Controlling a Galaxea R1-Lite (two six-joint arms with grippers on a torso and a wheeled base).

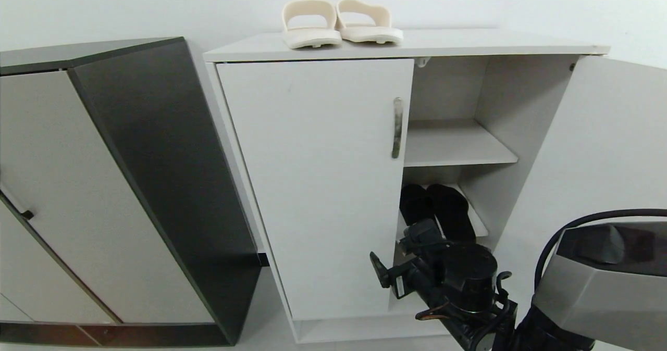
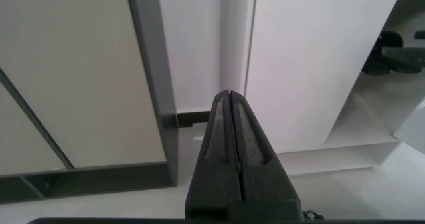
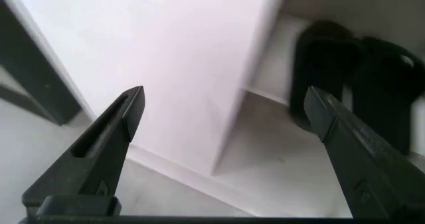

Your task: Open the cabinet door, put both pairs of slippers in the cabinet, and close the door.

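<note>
White two-door cabinet (image 1: pixel 312 184) stands with its right door (image 1: pixel 599 174) open; the flat black slippers (image 1: pixel 440 210) lie on its lower shelf (image 1: pixel 480 225), the cream foam slippers (image 1: pixel 341 24) on its top. That second pair looks next, calling for a reach up to the top; the right gripper (image 1: pixel 398 252) hangs low before the opening, jaws spread; the left gripper (image 2: pixel 230 101) is closed, empty.

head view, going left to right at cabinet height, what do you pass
dark grey cabinet with pale doors → closed white cabinet door → silver metal bar handle → pair of black slippers on the lower shelf → open white cabinet door
</note>
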